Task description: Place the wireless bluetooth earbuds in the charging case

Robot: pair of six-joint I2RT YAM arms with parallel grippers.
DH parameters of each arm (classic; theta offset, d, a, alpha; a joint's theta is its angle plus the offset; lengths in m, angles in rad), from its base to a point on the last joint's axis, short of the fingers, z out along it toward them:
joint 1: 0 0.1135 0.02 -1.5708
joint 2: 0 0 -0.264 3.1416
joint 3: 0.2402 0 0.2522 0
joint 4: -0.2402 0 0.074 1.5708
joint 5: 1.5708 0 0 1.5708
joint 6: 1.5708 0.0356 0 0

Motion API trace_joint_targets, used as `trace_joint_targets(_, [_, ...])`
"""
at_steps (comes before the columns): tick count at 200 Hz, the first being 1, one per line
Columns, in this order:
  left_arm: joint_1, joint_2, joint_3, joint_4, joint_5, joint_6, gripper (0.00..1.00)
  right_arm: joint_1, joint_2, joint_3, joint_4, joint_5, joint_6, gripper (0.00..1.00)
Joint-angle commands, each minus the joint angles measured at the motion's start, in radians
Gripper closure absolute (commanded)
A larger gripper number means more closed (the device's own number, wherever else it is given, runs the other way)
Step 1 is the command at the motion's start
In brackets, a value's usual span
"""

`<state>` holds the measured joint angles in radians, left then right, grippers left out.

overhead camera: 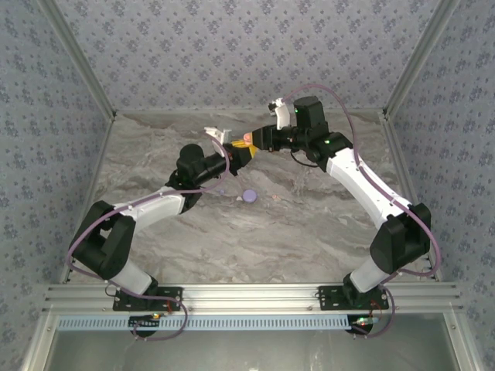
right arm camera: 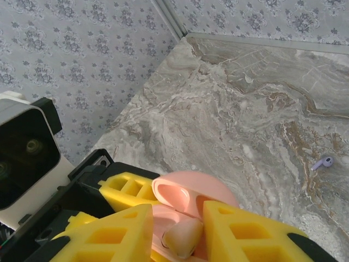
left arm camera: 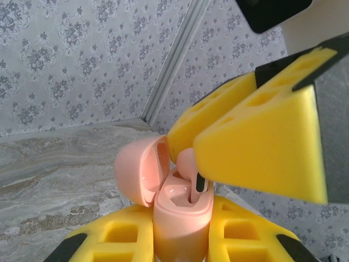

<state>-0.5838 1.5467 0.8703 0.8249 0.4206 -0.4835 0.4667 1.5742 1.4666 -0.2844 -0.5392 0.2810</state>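
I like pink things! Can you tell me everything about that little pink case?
The pink case is smooth, glossy plastic with rounded corners. It stands upright above the table, pinched between the yellow fingers of the left gripper. Its hinged lid is flipped open. A pink earbud sits stem-down in it, with the right gripper and its yellow fingers on both sides.

Grey marble-patterned tabletop (overhead camera: 232, 247) inside 3 floral-papered walls (overhead camera: 232, 46) with aluminium frame rails (overhead camera: 255, 295).

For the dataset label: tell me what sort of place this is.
Likely a robot test booth, not a home: patterned wall panels in metal framing enclose a marbled table with a left arm and right arm bolted on.
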Motion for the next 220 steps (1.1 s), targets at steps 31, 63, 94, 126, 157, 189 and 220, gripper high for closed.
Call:
trace_joint_targets(31, [-0.005, -0.025, 0.039, 0.020, 0.038, 0.014, 0.92, 0.009, -0.022, 0.023, -0.058, -0.015, -0.038, 0.62])
trace_joint_targets(63, [-0.004, -0.029, 0.038, -0.010, 0.051, 0.048, 0.92, 0.011, -0.026, 0.052, -0.084, 0.001, -0.050, 0.54])
trace_joint_targets(94, [-0.004, -0.037, 0.037, -0.049, 0.061, 0.100, 0.93, 0.013, -0.041, 0.075, -0.122, 0.044, -0.068, 0.48])
trace_joint_targets(126, [-0.005, -0.054, 0.036, -0.090, 0.039, 0.147, 0.93, 0.012, -0.061, 0.090, -0.178, 0.083, -0.095, 0.48])
trace_joint_targets(157, [-0.005, -0.066, 0.037, -0.108, 0.026, 0.180, 0.93, 0.012, -0.067, 0.095, -0.235, 0.094, -0.124, 0.52])
trace_joint_targets(189, [-0.005, -0.070, 0.042, -0.111, 0.027, 0.192, 0.93, 0.012, -0.063, 0.092, -0.253, 0.080, -0.132, 0.65])
trace_joint_targets(220, [-0.004, -0.070, 0.045, -0.109, 0.034, 0.190, 0.93, 0.013, -0.054, 0.095, -0.257, 0.068, -0.134, 0.71])
